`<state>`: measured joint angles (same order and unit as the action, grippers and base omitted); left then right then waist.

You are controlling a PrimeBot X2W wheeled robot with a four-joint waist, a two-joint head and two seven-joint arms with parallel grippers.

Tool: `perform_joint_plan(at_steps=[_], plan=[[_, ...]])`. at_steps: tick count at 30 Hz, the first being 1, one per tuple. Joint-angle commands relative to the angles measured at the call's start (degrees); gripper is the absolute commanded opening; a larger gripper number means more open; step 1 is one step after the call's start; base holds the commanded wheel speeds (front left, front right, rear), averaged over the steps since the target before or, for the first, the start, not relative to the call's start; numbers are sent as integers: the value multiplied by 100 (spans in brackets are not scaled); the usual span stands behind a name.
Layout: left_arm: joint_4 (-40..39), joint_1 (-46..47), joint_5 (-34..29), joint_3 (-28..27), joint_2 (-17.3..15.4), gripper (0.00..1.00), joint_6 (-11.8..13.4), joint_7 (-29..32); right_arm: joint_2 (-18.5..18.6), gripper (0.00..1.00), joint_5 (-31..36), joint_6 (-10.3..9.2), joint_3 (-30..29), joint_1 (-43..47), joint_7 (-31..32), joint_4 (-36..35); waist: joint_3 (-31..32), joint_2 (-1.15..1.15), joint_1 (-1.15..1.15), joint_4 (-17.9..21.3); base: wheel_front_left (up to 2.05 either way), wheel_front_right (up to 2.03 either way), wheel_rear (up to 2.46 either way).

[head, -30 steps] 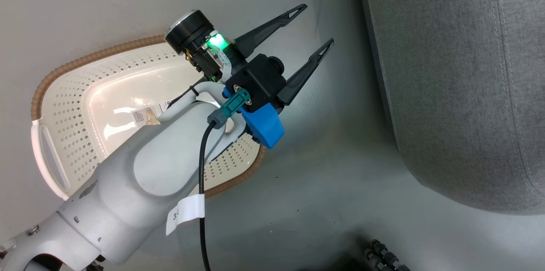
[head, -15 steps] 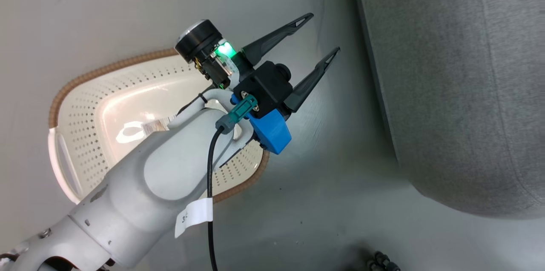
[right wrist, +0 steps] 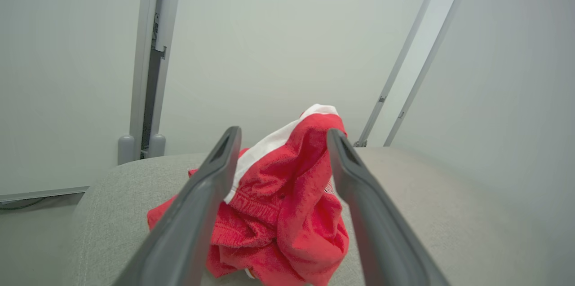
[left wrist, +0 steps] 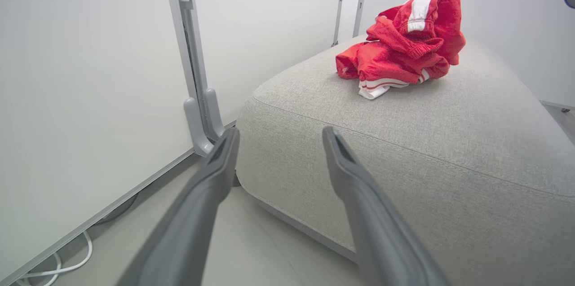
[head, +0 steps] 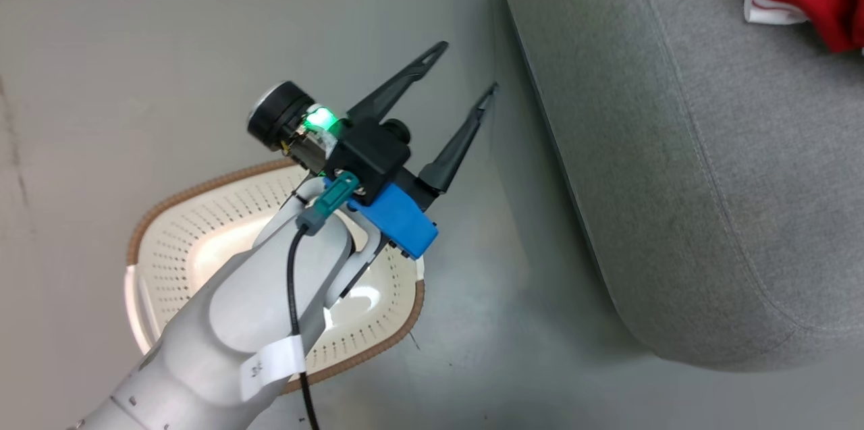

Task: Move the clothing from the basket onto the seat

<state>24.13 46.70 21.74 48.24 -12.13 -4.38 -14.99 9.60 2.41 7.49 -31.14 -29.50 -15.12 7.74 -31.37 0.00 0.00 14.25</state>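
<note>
Heaped on the seat (left wrist: pixel 404 151), toward its far end: the clothing (left wrist: pixel 400 52), one red pile rising to a peak; lies up and ahead of the left end effector (left wrist: pixel 280 134), well apart; sits right before the right end effector (right wrist: pixel 283 134), much nearer; both spread wide, gripping nothing; no red visible in the basket (head: pixel 202 234), partly hidden by the left forearm; likely little left to carry.
</note>
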Motion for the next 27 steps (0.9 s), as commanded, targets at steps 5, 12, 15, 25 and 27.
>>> perform_joint_plan(at_steps=[5,12,15,25,27], plan=[[-247,-561,-79,-709,-15,100,143,-27,96,100,-57,1,860,279,-3,-107,801,0,0,-372,0,0,0],[-549,-1295,-289,-1753,77,100,219,-25,1,100,-160,1,1755,425,-3,-17,1400,0,0,-756,0,0,0],[-705,-1625,-419,-2219,133,100,209,-26,-83,100,-218,1,2037,447,-3,25,1619,0,0,-891,0,0,0],[-940,-2669,-848,-3448,473,100,16,-22,-252,100,-307,1,2544,771,-3,330,2301,0,0,-1355,0,0,0],[-948,-2857,-924,-3637,518,100,-22,-22,-286,100,-311,1,2585,894,-3,371,2402,0,0,-1412,0,0,0]])
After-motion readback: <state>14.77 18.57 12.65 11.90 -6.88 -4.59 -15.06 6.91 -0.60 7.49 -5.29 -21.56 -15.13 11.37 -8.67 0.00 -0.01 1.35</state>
